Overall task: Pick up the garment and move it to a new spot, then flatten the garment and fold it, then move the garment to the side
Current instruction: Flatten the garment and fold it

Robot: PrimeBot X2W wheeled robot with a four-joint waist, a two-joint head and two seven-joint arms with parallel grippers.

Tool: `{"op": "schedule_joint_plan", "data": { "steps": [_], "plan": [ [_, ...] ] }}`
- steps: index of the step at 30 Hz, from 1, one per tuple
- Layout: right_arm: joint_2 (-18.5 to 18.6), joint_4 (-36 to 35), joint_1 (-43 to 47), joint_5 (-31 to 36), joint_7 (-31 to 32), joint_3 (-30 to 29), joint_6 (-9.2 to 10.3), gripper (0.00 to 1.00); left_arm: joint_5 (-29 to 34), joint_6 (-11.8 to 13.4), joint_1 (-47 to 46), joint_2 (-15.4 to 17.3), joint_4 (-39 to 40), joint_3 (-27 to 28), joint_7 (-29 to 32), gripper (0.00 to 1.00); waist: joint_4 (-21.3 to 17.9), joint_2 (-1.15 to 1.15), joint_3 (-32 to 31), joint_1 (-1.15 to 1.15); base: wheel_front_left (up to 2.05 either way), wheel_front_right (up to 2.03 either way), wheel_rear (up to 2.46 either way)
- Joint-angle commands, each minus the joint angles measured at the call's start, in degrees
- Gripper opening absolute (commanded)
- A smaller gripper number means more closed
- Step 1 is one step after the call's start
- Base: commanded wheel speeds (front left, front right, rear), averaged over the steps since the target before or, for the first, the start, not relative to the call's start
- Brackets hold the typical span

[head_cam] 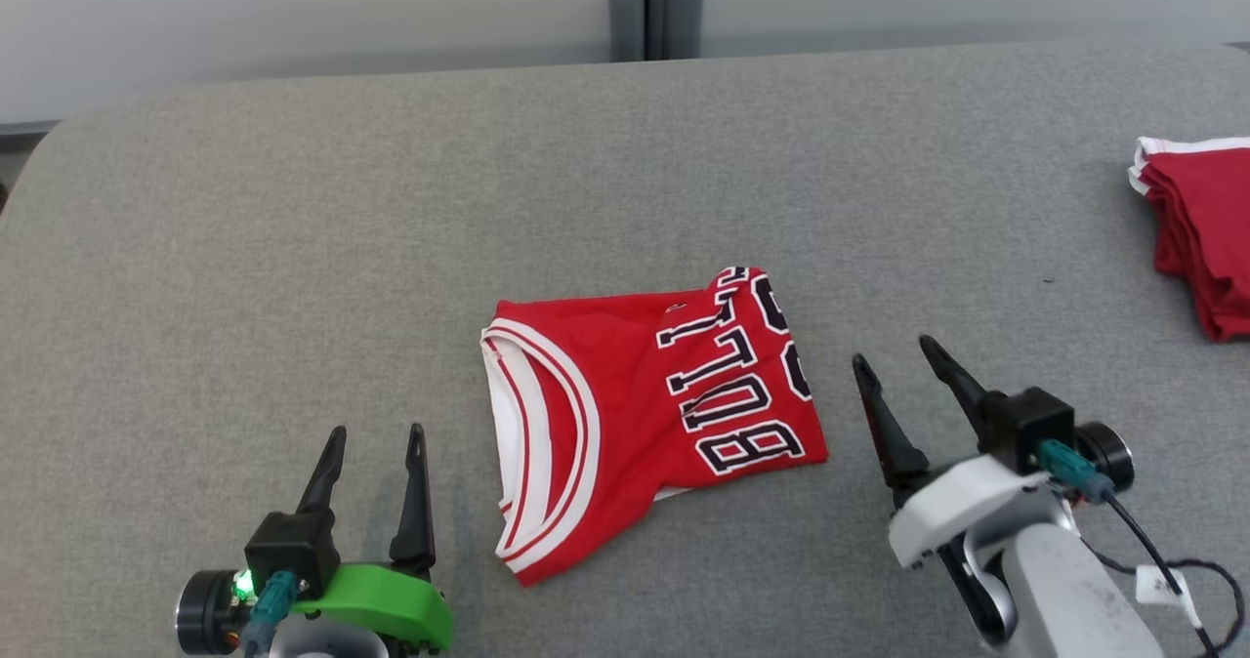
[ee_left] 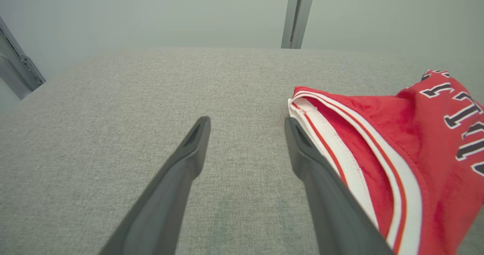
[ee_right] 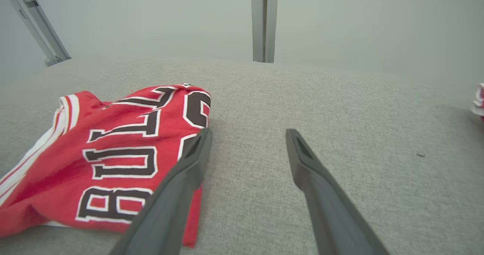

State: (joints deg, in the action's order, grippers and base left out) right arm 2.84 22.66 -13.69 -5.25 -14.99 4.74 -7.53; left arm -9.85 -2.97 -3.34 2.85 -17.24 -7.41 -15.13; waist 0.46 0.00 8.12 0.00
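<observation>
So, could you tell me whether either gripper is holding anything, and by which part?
Nothing is held. The left gripper and the right gripper are both open, either side of the folded red jersey lying on the table.

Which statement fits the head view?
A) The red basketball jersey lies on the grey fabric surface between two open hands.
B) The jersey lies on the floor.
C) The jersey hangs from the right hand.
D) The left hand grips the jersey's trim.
A: the red basketball jersey rests on the grey fabric surface, with the left hand and right hand open either side, apart from it.
</observation>
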Motion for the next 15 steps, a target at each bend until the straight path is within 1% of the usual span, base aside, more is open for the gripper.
{"op": "schedule_joint_plan", "data": {
  "steps": [1,3,9,15],
  "plan": [
    [0.2,1.0,-2.4,-0.1,-0.2,1.2,0.1,1.0,-0.1,-0.2,-1.1,0.2,0.0,-0.1,0.0,1.0,1.3,0.0,1.2,0.0,0.0,0.0,0.0],
    [0.2,3.3,-5.9,-1.1,-0.2,2.8,0.1,1.0,-0.3,-0.3,-1.5,0.2,-0.2,-0.5,0.0,1.0,2.3,0.0,2.0,0.0,0.0,0.0,0.0],
    [0.2,11.5,-13.4,-0.9,-0.2,5.4,0.1,1.0,-1.4,-0.2,-2.5,0.2,-0.6,-1.8,0.0,1.0,5.4,0.0,3.1,0.0,0.0,0.0,0.0],
    [0.2,18.1,-17.8,-1.3,-0.2,6.6,0.1,1.0,-1.8,-0.1,-2.7,0.2,-0.8,-2.6,0.0,1.0,7.2,0.0,4.0,0.0,0.0,0.0,0.0]
  ]
}}
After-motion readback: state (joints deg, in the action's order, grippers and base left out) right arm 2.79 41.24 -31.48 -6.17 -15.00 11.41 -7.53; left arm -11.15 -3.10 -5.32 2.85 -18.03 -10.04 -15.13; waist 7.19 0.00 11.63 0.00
